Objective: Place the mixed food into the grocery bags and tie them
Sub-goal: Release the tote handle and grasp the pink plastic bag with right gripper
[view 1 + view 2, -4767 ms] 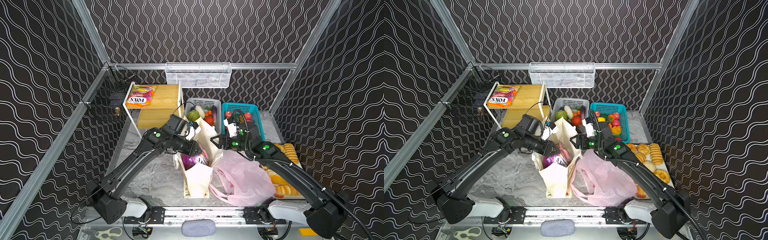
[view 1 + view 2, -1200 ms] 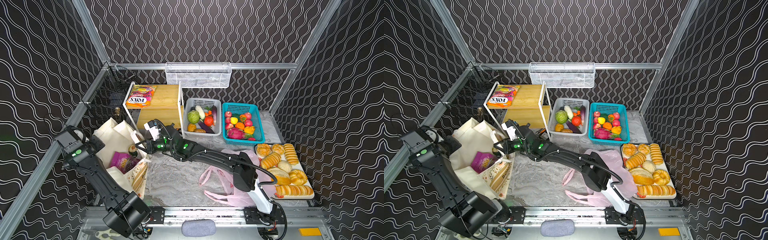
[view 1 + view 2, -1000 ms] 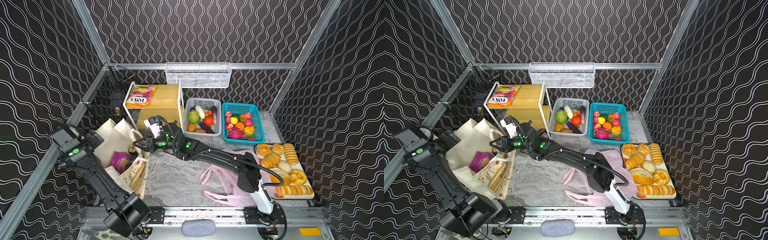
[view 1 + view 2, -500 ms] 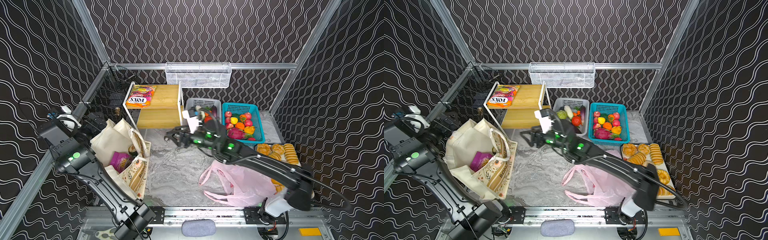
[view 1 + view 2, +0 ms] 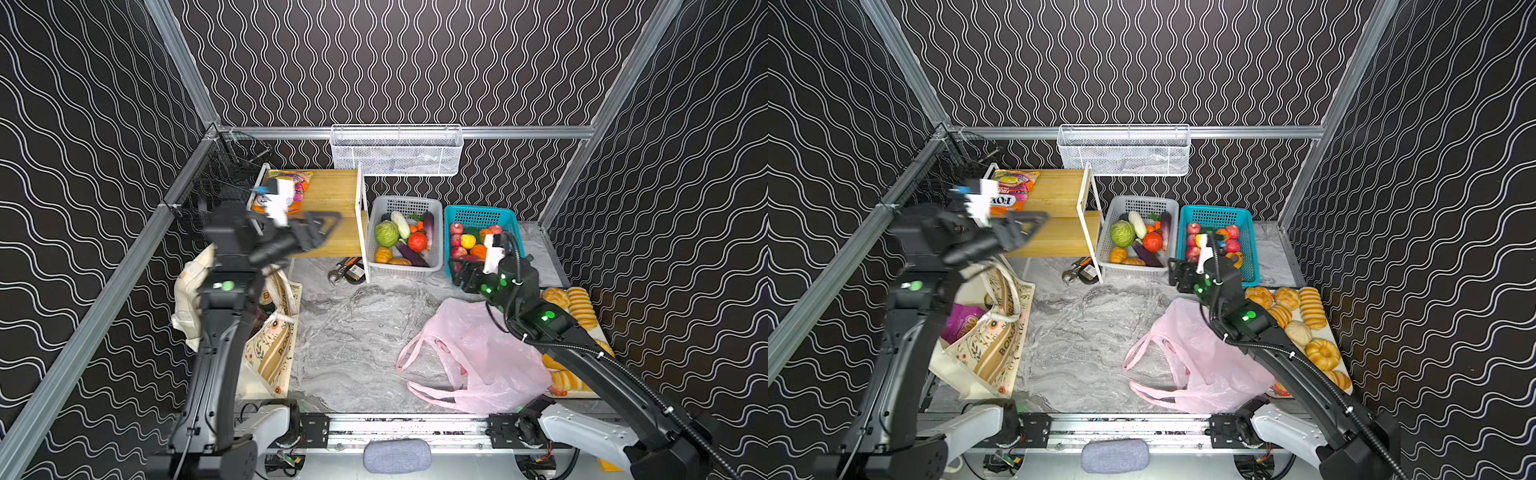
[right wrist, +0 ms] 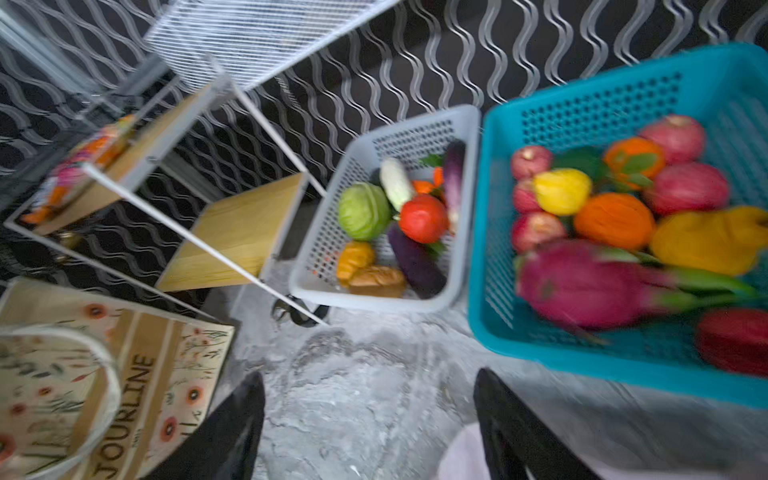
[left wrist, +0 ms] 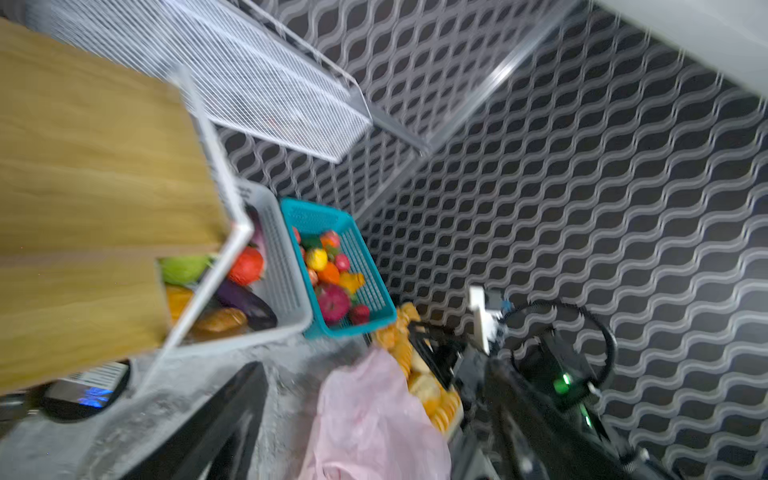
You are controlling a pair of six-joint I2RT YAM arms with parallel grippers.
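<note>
Taking the back wall as twelve o'clock, the cream tote (image 5: pixel 272 349) lies slumped at nine o'clock on the grey tabletop (image 5: pixel 353 332). Its mouth gapes, and a purple snack packet (image 5: pixel 961 322) shows inside. The thin pink plastic bag (image 5: pixel 478 357) sits crumpled at five o'clock, with its handles trailing toward the middle.

At one o'clock stands the teal basket (image 5: pixel 478 215). It holds the pink dragon fruit (image 6: pixel 582 286), a yellow fruit (image 6: pixel 561 191) and an orange one (image 6: pixel 613 220), heaped among red apples. Beside it, at twelve o'clock, the grey basket (image 5: pixel 405 204) holds the cabbage and aubergine.

The right hand (image 6: pixel 368 382) hovers just short of the teal basket's seven o'clock corner. Its fingers are spread wide, with bare tabletop showing between them and nothing held.

The left hand (image 5: pixel 328 226) is raised at ten o'clock, in front of the wooden shelf (image 5: pixel 332 191). It is blurred, but the fingers look parted and empty, well above the tote.
</note>
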